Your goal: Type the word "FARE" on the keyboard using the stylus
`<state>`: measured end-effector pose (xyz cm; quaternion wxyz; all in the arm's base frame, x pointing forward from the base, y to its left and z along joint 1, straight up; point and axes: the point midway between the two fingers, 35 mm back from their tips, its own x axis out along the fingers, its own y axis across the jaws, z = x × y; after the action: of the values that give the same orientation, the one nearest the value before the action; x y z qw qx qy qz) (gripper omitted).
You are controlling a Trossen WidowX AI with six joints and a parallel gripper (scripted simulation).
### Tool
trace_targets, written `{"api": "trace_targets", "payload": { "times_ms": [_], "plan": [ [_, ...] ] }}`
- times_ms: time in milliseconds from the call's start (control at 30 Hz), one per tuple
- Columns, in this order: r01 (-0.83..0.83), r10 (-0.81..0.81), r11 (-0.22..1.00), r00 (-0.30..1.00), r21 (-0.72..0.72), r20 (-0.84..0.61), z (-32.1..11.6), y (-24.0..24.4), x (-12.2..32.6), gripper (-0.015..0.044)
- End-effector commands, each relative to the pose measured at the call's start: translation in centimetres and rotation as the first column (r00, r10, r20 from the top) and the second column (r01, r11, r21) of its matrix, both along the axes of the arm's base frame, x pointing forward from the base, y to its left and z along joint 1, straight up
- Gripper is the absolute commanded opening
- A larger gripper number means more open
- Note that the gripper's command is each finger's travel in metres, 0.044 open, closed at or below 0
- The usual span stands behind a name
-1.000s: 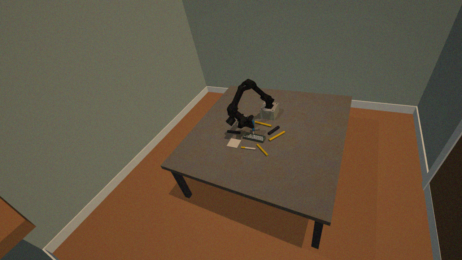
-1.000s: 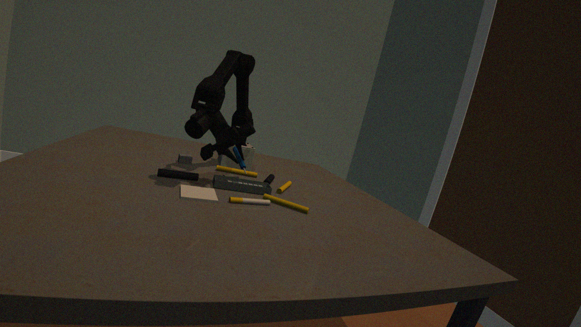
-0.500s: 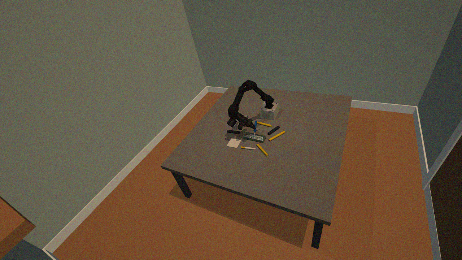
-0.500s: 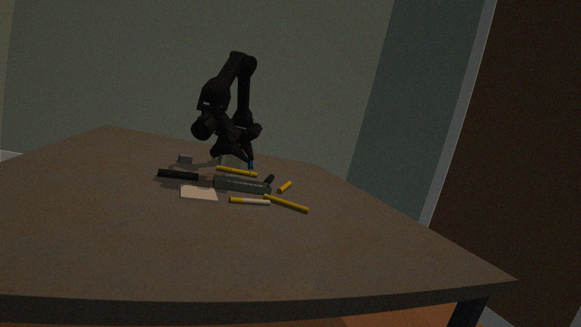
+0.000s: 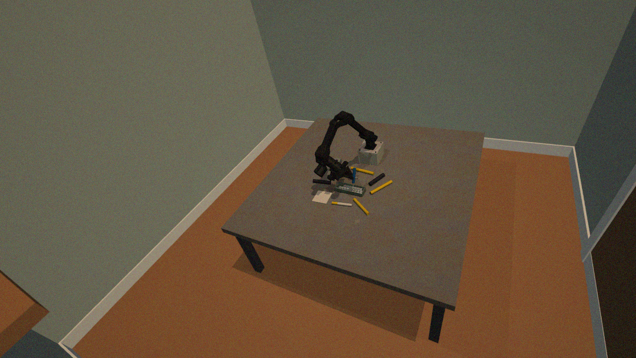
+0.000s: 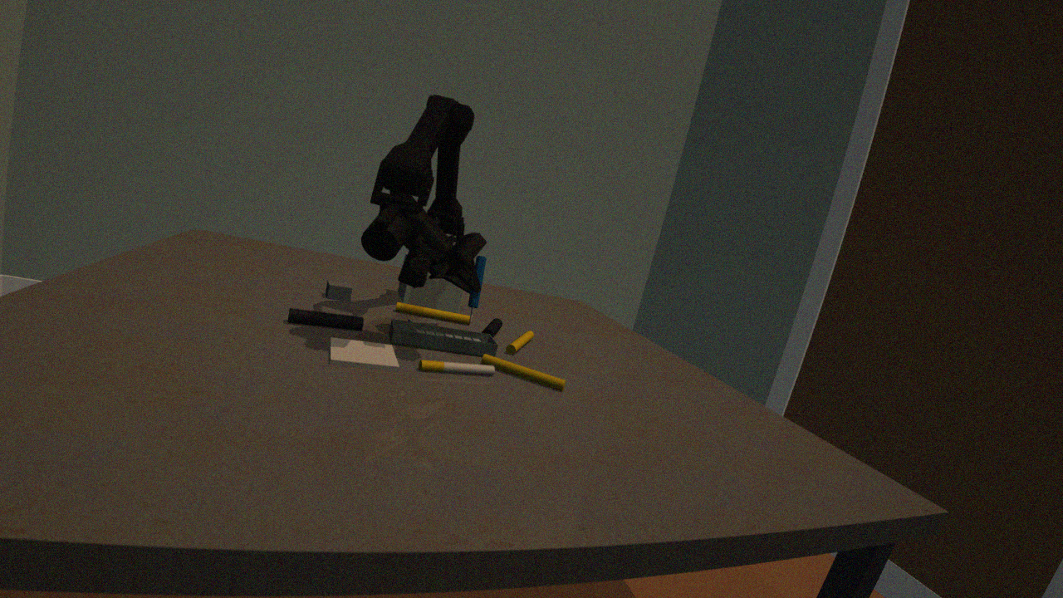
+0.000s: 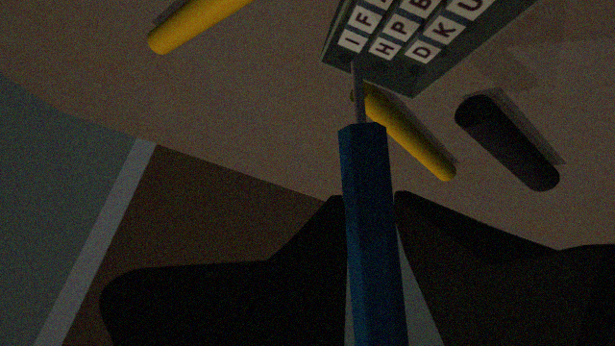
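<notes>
My gripper [image 5: 352, 177] [image 6: 475, 288] [image 7: 368, 205] is shut on the blue stylus [image 5: 354, 174] [image 6: 477, 281] [image 7: 372, 231] and holds it nearly upright, thin grey tip down. The dark green keyboard [image 5: 350, 189] [image 6: 443, 338] [image 7: 408, 81] lies below with white letter keys. In the wrist view the tip overlaps the keyboard's end edge beside the I key [image 7: 351, 41]. The F key [image 7: 362, 20] is the one beyond I. The top and exterior views show the stylus over the back of the keyboard; contact with it cannot be told. The A, R and E keys are not readable.
Yellow sticks [image 5: 381, 187] [image 6: 523, 371] [image 7: 408, 135] and black sticks [image 5: 376, 179] [image 6: 325, 320] [image 7: 506, 144] lie around the keyboard. A white-and-yellow stick [image 5: 341, 204] [image 6: 456, 368] and a pale square [image 5: 322, 197] [image 6: 363, 352] lie in front. The arm's base box [image 5: 368, 155] stands behind.
</notes>
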<state>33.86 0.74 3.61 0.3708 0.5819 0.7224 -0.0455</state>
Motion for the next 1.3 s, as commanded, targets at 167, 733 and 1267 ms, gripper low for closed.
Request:
{"api": "trace_targets", "payload": {
  "times_ms": [167, 733, 1267],
  "plan": [
    [0.175, -0.164, 0.984, 0.961, 0.031, -0.222, 0.8, 1.4, 1.1, 0.0],
    [0.279, -0.249, 0.96, 0.896, 0.029, -0.368, -1.6, 2.2, 1.5, 0.0],
    [0.279, -0.249, 0.96, 0.896, 0.029, -0.368, -2.5, 2.3, 1.6, 0.0081]
  ]
}}
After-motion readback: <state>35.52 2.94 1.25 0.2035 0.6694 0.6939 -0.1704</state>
